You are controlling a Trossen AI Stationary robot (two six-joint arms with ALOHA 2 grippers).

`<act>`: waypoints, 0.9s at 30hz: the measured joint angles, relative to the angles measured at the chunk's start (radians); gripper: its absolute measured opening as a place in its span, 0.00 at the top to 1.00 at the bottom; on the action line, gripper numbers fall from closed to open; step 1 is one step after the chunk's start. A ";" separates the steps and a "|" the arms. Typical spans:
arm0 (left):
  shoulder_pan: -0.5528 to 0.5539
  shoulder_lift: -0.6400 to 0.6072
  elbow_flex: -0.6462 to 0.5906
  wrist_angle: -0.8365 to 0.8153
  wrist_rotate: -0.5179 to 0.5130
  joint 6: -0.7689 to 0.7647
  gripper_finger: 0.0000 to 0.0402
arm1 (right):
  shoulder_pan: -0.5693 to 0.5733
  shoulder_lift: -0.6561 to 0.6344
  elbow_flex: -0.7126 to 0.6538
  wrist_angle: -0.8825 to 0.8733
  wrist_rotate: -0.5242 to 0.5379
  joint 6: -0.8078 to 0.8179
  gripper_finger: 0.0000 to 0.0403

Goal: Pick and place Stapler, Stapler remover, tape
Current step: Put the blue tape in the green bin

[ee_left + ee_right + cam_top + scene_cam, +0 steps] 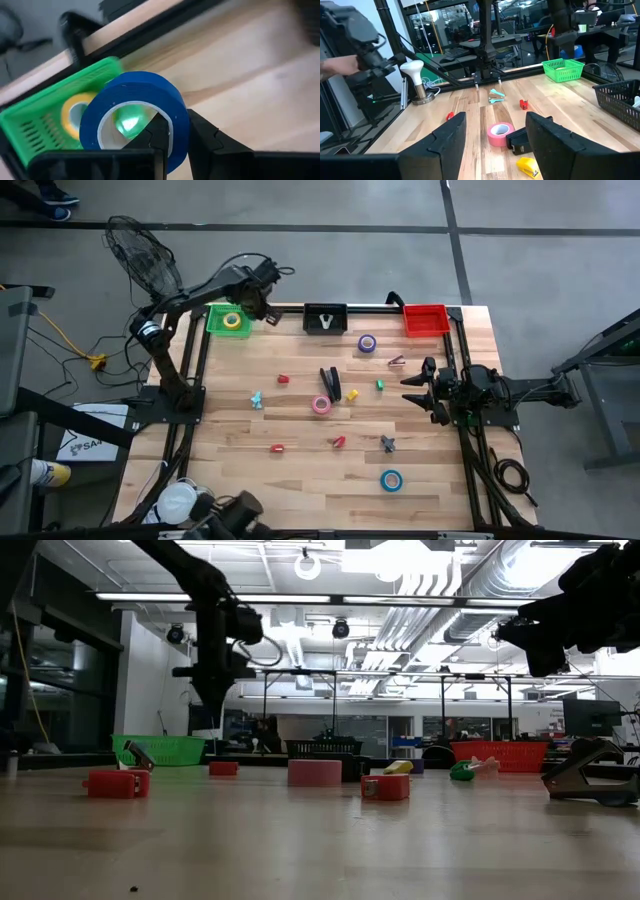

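Observation:
My left gripper (268, 310) is at the table's far edge, just right of the green basket (230, 320), shut on a blue tape roll (135, 115). A yellow tape roll (75, 112) lies in the green basket. Purple tape (367, 343), pink tape (321, 405) and teal tape (391, 480) lie flat on the table. The black stapler (330, 383) lies near the middle. A small dark staple remover (397, 361) lies to the right of it. My right gripper (415, 385) is open and empty at the table's right side, pointing toward the pink tape (500, 134). My left gripper holds the blue roll by its wall (172, 132), one finger (157, 137) inside the ring's hole and the other finger (210, 142) outside. The roll hangs roughly flat in the hold, lifted clear, above the table beside the green basket (45, 115).
A black basket (325, 318) and a red basket (425, 320) stand along the far edge. Small red, yellow, green, teal and grey items lie scattered around the table's middle. A black frame (462, 360) runs along the table's sides.

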 joint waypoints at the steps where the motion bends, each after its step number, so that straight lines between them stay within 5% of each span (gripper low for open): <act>1: 0.014 0.000 -0.008 -0.002 -0.002 -0.011 0.92 | 0.000 0.000 0.000 0.000 0.000 0.000 0.51; 27: 0.058 0.000 -0.061 0.036 -0.082 -0.160 0.92 | 0.000 0.000 0.000 0.000 0.000 0.000 0.51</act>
